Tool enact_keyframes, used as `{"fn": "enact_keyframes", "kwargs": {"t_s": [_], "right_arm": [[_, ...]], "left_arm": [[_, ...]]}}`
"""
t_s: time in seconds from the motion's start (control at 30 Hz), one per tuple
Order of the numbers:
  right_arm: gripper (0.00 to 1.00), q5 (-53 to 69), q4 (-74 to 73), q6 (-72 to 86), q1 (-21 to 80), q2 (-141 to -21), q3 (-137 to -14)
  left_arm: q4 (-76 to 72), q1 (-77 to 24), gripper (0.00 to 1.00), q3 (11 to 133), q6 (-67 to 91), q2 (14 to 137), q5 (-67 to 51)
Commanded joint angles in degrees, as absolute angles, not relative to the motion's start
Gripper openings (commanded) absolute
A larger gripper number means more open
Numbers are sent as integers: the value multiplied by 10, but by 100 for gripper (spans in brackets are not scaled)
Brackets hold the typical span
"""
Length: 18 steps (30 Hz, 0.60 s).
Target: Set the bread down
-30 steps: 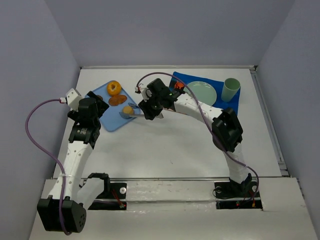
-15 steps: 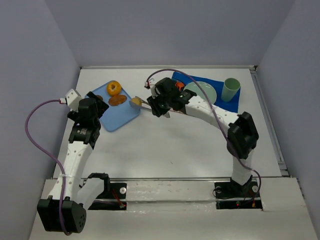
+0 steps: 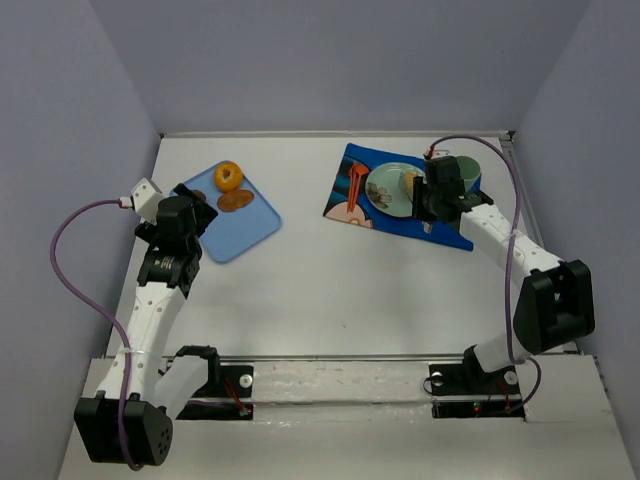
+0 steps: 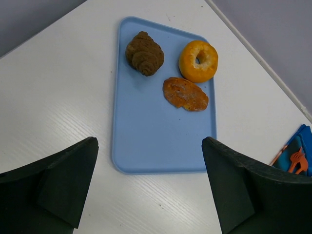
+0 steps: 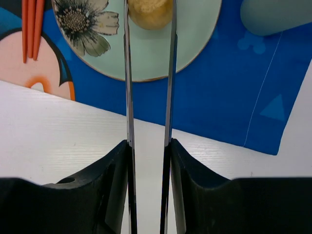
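The bread [image 5: 148, 12], a small golden-tan bun, sits between the tips of thin metal tongs [image 5: 127, 87] over the pale green flowered plate [image 5: 195, 44]. My right gripper [image 5: 147, 146] is shut on the tongs. In the top view the bread [image 3: 408, 179] is at the plate's [image 3: 385, 192] right side, just ahead of the right gripper [image 3: 430, 195]. My left gripper [image 4: 148, 146] is open and empty, above the near edge of the blue tray [image 4: 161, 131]; it also shows in the top view [image 3: 185, 215].
The tray holds an orange ring doughnut [image 4: 198, 60], a flat reddish-brown oval piece [image 4: 185, 93] and a dark brown croissant-like piece [image 4: 144, 53]. The plate lies on a blue placemat [image 3: 440, 225] with an orange fork [image 3: 358, 185] and a green cup [image 3: 468, 168].
My right arm has swung from the blue tray to the right, carrying the bread in the tongs to over the green plate. The left arm has not moved.
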<state>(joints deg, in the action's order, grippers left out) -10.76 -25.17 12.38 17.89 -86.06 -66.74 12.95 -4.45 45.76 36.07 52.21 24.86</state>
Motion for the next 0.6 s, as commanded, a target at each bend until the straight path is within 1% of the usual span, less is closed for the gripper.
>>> {"fn": "enact_keyframes", "kwargs": {"t_s": [0.0, 0.03, 0.1, 0.13, 0.17, 0.23, 0.4, 0.57], "right_arm": [[37, -108, -224, 137, 169, -859, -667], [39, -106, -223, 137, 169, -861, -668], [45, -103, -223, 136, 169, -867, -670], [52, -103, -223, 136, 169, -867, -671], [56, -101, -223, 137, 169, -867, -671], [63, -98, -224, 136, 169, -859, -671], [65, -105, -224, 129, 169, -828, -676], [65, -111, -224, 115, 169, -783, -687]], "left_arm": [[120, -47, 99, 461, 360, 520, 262], [120, -47, 99, 461, 360, 520, 262], [118, -47, 99, 461, 360, 520, 261], [119, -47, 99, 461, 360, 520, 261], [119, -47, 99, 461, 360, 520, 261], [119, -47, 99, 461, 359, 519, 259], [117, -47, 99, 459, 362, 512, 261], [117, -47, 99, 457, 363, 505, 265]]}}
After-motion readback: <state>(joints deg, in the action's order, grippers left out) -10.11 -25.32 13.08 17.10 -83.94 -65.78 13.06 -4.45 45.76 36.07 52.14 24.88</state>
